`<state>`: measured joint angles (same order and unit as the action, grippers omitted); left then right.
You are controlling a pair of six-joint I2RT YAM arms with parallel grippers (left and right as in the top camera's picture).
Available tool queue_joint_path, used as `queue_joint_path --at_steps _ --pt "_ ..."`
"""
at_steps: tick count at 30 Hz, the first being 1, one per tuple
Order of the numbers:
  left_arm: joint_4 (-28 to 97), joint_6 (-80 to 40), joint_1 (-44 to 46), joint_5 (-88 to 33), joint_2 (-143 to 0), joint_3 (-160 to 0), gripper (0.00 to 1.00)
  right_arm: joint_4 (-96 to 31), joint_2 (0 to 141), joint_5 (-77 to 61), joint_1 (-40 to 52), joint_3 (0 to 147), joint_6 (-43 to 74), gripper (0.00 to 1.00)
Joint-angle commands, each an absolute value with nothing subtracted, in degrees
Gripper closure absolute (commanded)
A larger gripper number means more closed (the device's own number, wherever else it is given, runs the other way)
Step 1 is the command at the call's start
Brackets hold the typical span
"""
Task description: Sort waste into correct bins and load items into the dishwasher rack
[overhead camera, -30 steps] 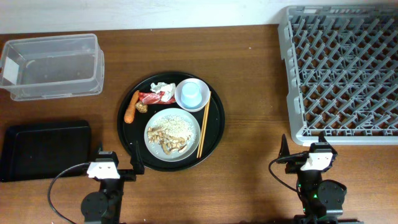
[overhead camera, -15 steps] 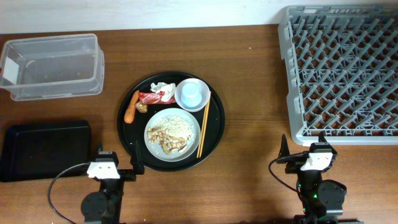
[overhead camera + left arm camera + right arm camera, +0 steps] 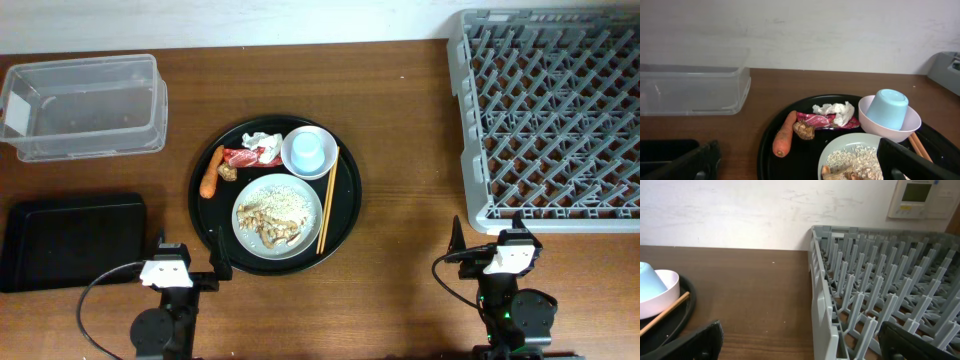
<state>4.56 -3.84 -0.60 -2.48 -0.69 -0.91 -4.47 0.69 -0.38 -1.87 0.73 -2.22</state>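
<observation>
Overhead: my left claw (image 3: 188, 258) is spread and empty at the near-left rim of the round black tray (image 3: 345, 215). My right claw (image 3: 487, 238), spread too, is well to the tray's right. On the tray are the plate (image 3: 246, 235), the cup (image 3: 311, 152) in the bowl (image 3: 288, 158), and the chopsticks (image 3: 327, 200).

Left wrist: the carrot, wrapper and tissue lie on the tray's far-left part.

Right wrist: the rack (image 3: 462, 120) stands right of the tray.

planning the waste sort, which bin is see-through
The clear plastic tub, back left; the flat black tray in front of it is opaque.
</observation>
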Motion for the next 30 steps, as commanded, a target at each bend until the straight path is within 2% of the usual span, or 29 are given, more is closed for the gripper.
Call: queue_joint_path --at_steps 1,23,30 --pt "4.64 -2.94 -0.54 -1.67 -0.38 -0.49 0.01 -4.69 0.19 0.08 -1.52 0.32 -2.57 0.02" --pt "4.14 -3.03 -0.54 -3.05 -0.38 -0.51 0.01 -4.69 0.19 0.08 -1.52 0.32 -2.57 0.02" --pt "-8.75 -7.88 -0.54 -29.47 -0.38 -1.43 0.01 -4.69 0.19 0.08 -1.52 0.32 -2.57 0.02"
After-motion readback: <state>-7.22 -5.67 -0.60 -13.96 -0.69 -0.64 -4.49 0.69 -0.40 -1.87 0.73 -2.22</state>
